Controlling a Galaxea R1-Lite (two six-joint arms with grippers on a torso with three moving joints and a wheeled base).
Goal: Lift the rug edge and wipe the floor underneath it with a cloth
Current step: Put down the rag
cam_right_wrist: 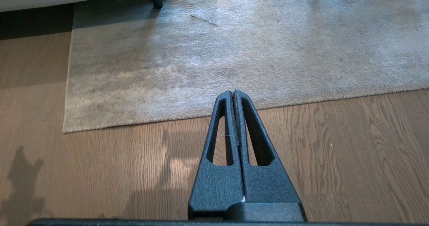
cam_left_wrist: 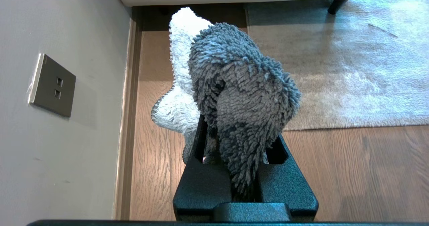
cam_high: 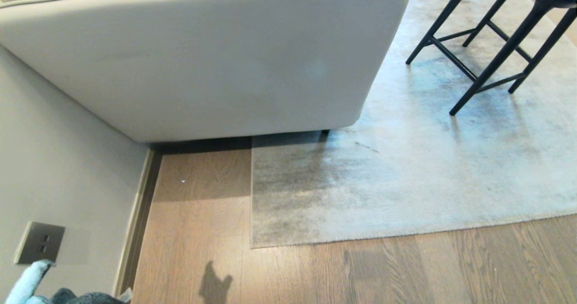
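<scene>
The mottled grey rug lies flat on the brown wood-grain floor. Its rug edge runs along the near side to a corner. My left gripper is shut on the cloth, a fuzzy dark grey rag with a white side that covers the fingertips. The cloth also shows at the bottom left corner of the head view, beside the wall. My right gripper is shut and empty, above the bare floor just short of the rug edge.
A pale sofa stands over the rug's far left part, its dark foot on the rug. Black stool legs stand on the rug at the back right. The grey wall with a socket plate and skirting closes the left side.
</scene>
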